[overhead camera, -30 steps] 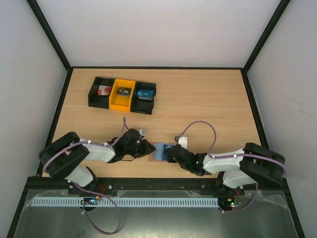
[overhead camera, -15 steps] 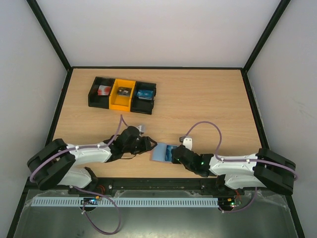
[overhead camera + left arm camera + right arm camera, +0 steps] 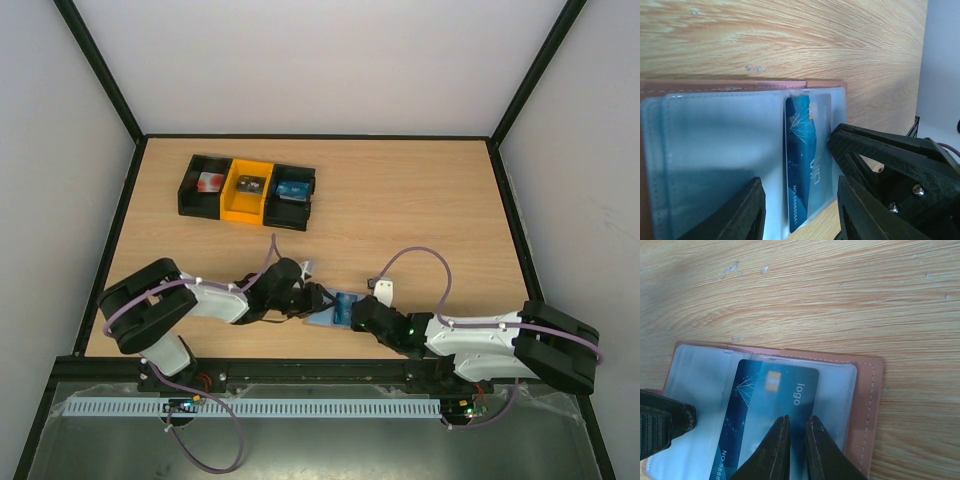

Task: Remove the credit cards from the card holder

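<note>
Right wrist | right tool [image 3: 797, 421] over credit card [image 3: 756, 410] | inside card holder [image 3: 870, 400]

ROBOTICS LAB, TEST CELL: A wood-grain table [image 3: 420, 200] sits boxed in by plain white walls [image 3: 50, 200] and a black frame [image 3: 101, 70]. A left arm [image 3: 205, 300] and right arm [image 3: 470, 335], both white-and-black, are bolted along its near edge. Purple cables [image 3: 412, 251] loop off the arms. A white slotted cable duct [image 3: 300, 408] runs below the mounting rail, over a grey metal base [image 3: 320, 455]. At the back, a black-and-yellow row of bins [image 3: 247, 190] holds small sample objs., the kind of setup used for manipulation trials.
</note>
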You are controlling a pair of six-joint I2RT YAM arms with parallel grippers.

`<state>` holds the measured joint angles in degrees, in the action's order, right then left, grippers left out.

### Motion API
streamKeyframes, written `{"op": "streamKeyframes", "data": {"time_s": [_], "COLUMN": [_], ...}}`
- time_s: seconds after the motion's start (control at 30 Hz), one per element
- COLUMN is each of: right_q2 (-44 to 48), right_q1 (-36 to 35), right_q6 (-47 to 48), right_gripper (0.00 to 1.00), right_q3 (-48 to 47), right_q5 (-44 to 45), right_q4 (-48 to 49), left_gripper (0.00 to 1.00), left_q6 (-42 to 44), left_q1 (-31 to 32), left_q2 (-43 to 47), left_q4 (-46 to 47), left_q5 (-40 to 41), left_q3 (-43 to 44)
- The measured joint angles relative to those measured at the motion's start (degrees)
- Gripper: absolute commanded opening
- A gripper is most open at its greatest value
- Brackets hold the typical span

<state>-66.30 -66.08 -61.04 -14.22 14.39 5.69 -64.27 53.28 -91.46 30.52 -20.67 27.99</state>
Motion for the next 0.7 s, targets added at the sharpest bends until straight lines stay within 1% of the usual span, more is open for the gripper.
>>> {"op": "streamKeyframes", "data": {"time_s": [0.27, 0.6, 0.7], "right_q2": [-0.6, -0.9, -0.9], "right_q1": [0.0, 0.0, 0.0], "right_q6": [-0.5, -0.7, -0.8], "right_gripper": [0.09, 0.09, 0.09], "right_q3": [1.6, 2.0, 2.0], "right_q5": [0.3, 0.4, 0.4], "right_q4": [3.9, 5.0, 5.1], "left_gripper": [0.41, 0.33, 0.3], "left_q6": [-0.2, -2.5, -3.4], "left_q1": [0.1, 1.4, 1.5], "left_q2": [-1.9, -5.2, -6.1], "left_q4": [1.2, 5.4, 6.9], "left_q5": [0.1, -0.2, -0.5], "left_q3": [0.6, 1.0, 1.0]}}
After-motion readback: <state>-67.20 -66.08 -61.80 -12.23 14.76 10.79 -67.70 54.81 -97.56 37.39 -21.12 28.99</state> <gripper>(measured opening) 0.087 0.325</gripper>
